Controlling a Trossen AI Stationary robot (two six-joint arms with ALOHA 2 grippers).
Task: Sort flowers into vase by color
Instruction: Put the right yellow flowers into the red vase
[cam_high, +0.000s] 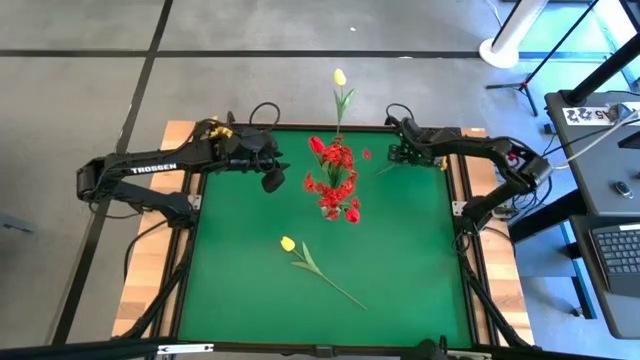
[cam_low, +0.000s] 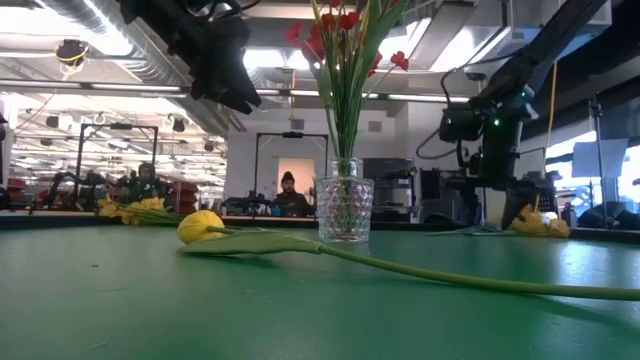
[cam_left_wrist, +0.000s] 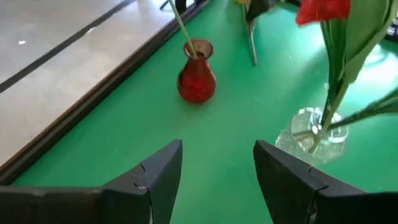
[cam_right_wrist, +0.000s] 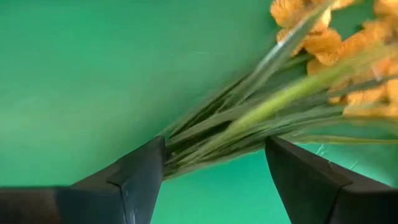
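A yellow tulip (cam_high: 288, 243) lies flat on the green table (cam_high: 400, 250) near its middle-front, its long axis running diagonally: the bloom points toward the left-rear and the thin green stem trails off toward the right-front. In the low view the same tulip (cam_low: 201, 226) rests on its side with the stem stretching across the mat to the right. Behind it stands a clear glass vase (cam_low: 343, 209) holding the red flowers (cam_high: 332, 178), their stems upright and blooms fanning out at the top. A red vase (cam_left_wrist: 196, 79) sits near the table's far edge with 1 yellow tulip (cam_high: 340, 78) standing in it, its stem leaning outward past the edge. The left gripper (cam_high: 270, 180) hangs above the table just left of the red bunch, fingers (cam_left_wrist: 163, 171) spread apart and holding nothing. The right gripper (cam_high: 400, 155) is at the far right corner, its fingers (cam_right_wrist: 144, 171) apart on either side of the stems of a yellow-orange spray (cam_right_wrist: 329, 43) lying on the mat; whether they touch the stems cannot be told.
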